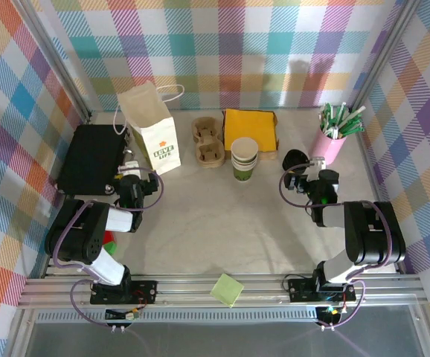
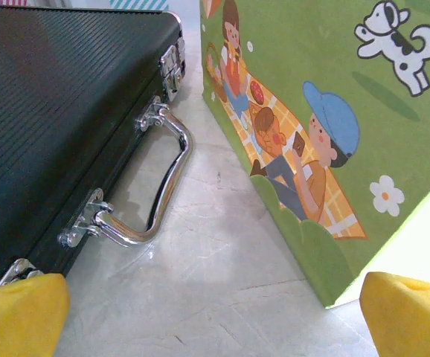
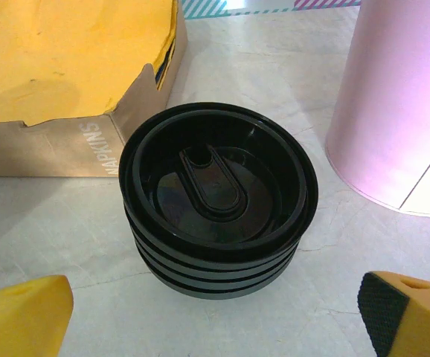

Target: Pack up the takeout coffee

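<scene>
The takeout coffee, as a single cup, is out of view. A stack of cream-and-green paper cups stands mid-table. The white and green paper bag stands upright at the back left, and its picture side is close in the left wrist view. My left gripper is open and low over the table, between the bag and a black case, with nothing between its yellow fingertips. My right gripper is open just short of a stack of black lids.
The black case lies left of the bag. Brown cup carriers and a box of yellow napkins sit behind the cups. A pink cup of green-white sticks stands right of the lids.
</scene>
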Motion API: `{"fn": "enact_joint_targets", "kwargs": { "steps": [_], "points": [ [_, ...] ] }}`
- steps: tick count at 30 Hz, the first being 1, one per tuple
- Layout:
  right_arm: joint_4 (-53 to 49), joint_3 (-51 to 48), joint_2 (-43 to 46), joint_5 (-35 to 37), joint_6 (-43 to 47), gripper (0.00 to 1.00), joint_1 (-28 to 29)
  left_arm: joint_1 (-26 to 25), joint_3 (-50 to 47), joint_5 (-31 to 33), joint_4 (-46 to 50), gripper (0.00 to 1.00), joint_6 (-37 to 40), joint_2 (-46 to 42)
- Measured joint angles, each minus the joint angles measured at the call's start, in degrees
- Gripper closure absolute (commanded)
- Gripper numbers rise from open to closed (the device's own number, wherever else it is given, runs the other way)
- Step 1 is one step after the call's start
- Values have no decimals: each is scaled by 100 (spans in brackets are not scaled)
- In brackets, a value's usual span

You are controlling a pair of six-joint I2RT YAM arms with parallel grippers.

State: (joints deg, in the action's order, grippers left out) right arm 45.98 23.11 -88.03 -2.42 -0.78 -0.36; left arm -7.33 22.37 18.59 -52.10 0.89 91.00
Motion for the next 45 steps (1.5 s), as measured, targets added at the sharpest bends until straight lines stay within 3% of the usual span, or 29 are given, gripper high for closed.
{"fn": "enact_joint_targets", "kwargs": {
  "steps": [45],
  "points": [
    [-9,0,11,74,-4,1,0,-2,-63,96,-13,0,0,-37]
  ]
}}
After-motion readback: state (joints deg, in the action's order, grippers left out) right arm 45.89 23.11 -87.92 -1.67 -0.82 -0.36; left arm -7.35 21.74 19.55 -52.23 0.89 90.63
